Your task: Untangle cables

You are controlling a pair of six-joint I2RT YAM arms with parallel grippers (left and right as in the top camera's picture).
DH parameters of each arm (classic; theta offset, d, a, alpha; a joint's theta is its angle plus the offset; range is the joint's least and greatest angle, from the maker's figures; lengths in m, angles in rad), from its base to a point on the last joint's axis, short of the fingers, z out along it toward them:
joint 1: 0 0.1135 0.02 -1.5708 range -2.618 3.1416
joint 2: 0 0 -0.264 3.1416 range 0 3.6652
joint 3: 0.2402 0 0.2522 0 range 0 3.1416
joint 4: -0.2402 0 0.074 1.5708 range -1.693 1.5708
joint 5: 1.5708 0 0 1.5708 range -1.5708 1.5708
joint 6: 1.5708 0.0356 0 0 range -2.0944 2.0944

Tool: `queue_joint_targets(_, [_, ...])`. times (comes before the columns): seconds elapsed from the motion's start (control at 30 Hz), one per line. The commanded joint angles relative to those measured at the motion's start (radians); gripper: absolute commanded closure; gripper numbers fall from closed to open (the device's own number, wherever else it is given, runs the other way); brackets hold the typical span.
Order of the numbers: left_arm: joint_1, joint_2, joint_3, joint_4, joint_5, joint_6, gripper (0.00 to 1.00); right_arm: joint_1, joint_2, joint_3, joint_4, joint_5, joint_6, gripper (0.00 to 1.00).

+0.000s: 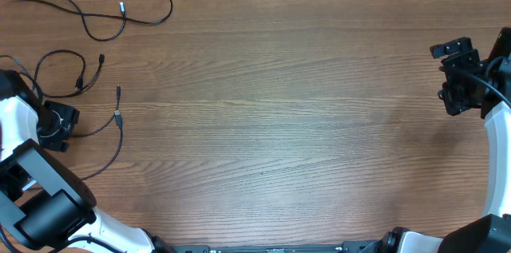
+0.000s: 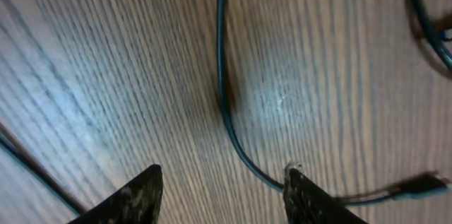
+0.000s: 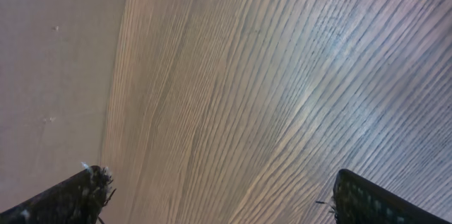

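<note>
Looks close to done: three cables spread apart over the left end of the table (image 1: 263, 125), one (image 1: 122, 9) along the far edge, a looped one (image 1: 83, 68) nearer, a third (image 1: 118, 116) nearest, the far one crossing over itself but with no crossing visible between them, though hard to tell beside the arm. Left fingers (image 2: 134, 199) parted low over the third, cord lying on the wood between them, just beside one tip, not pinched. Right fingers (image 3: 367, 196) spread wide and empty above bare wood at the far right; likely only tidying still to do.
</note>
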Motion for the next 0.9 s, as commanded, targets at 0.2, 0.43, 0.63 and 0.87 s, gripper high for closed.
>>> queue_joint_targets(0.2, [-0.014, 0.008, -0.119, 0.116, -0.063, -0.028, 0.43, -0.001, -0.006, 0.003, 0.005, 0.011, -0.005, 0.0])
queue_joint_targets(0.43, [-0.014, 0.008, -0.127, 0.132, -0.086, -0.016, 0.39, -0.001, -0.006, 0.003, 0.005, 0.011, -0.005, 0.0])
queue_joint_targets(0.63, [-0.016, 0.014, -0.131, 0.172, -0.149, -0.009, 0.41, -0.001, -0.006, 0.004, 0.005, 0.011, -0.005, 0.0])
queue_joint_targets(0.87, [-0.047, 0.058, -0.131, 0.185, -0.152, -0.009, 0.4, -0.001, -0.006, 0.004, 0.006, 0.011, -0.005, 0.0])
